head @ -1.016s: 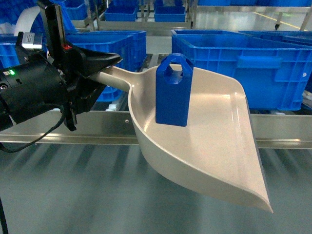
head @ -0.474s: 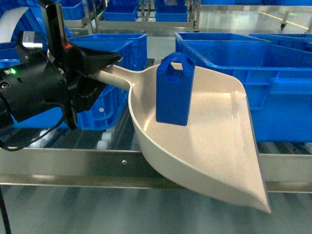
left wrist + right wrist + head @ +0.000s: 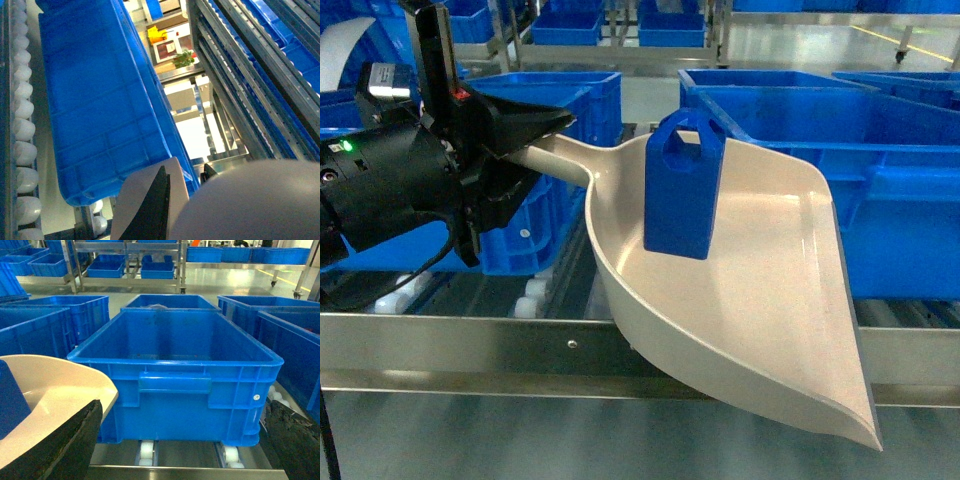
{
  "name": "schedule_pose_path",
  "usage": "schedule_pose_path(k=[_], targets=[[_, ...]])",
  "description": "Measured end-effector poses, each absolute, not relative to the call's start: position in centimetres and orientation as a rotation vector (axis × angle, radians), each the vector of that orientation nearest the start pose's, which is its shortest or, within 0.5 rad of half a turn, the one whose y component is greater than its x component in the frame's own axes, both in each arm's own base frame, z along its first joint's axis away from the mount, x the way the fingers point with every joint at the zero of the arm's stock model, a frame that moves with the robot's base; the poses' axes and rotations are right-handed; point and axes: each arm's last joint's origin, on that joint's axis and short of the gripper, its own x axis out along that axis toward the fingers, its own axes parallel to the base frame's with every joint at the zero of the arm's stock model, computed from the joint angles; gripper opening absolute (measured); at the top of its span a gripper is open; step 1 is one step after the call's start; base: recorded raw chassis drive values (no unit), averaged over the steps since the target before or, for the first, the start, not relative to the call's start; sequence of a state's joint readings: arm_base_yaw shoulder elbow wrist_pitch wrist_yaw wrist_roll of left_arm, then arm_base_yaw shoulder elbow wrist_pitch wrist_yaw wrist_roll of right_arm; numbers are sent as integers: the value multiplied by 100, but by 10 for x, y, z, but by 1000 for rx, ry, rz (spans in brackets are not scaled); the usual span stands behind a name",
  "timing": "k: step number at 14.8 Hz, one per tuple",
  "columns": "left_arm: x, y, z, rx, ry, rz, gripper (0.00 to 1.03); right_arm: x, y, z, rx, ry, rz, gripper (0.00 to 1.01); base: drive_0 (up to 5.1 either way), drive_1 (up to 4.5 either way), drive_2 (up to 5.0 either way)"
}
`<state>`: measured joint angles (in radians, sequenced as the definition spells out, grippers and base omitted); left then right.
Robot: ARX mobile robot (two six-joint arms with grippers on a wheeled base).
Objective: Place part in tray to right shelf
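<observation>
The cream tray [image 3: 750, 300] hangs in the air by its handle, and my left gripper [image 3: 535, 150] is shut on that handle. The blue part [image 3: 682, 190] stands upright in the tray's bowl, near the handle end. The tray's lip reaches out over the right shelf's steel front rail [image 3: 450, 345]. In the left wrist view my left gripper [image 3: 184, 172] clamps the cream handle [image 3: 135, 210], with the tray's underside [image 3: 250, 200] filling the lower right. My right gripper [image 3: 180, 450] is open and holds nothing. Beside it show the tray [image 3: 60, 385] and the part [image 3: 10, 402].
Large blue crates [image 3: 820, 160] [image 3: 555, 110] sit on the shelf's roller lanes behind the tray. One crate [image 3: 180, 365] stands straight ahead of the right gripper, above white rollers [image 3: 146, 452] and the front rail [image 3: 185, 472]. More crates and racks stand further back.
The shelf rail and crates have dropped lower and grown larger in the head view, so the shelf is nearer. The left gripper, tray and part keep the same hold and pose.
</observation>
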<state>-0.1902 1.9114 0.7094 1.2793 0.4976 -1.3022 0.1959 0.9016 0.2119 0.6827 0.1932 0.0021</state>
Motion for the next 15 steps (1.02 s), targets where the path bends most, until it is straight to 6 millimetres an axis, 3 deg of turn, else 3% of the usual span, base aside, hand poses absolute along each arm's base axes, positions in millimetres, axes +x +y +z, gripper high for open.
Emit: schedule_pose_path(k=[15], targets=[[337, -79, 153, -1235, 380, -636, 14, 177, 29, 200, 1, 7, 3, 98, 0, 0, 0]])
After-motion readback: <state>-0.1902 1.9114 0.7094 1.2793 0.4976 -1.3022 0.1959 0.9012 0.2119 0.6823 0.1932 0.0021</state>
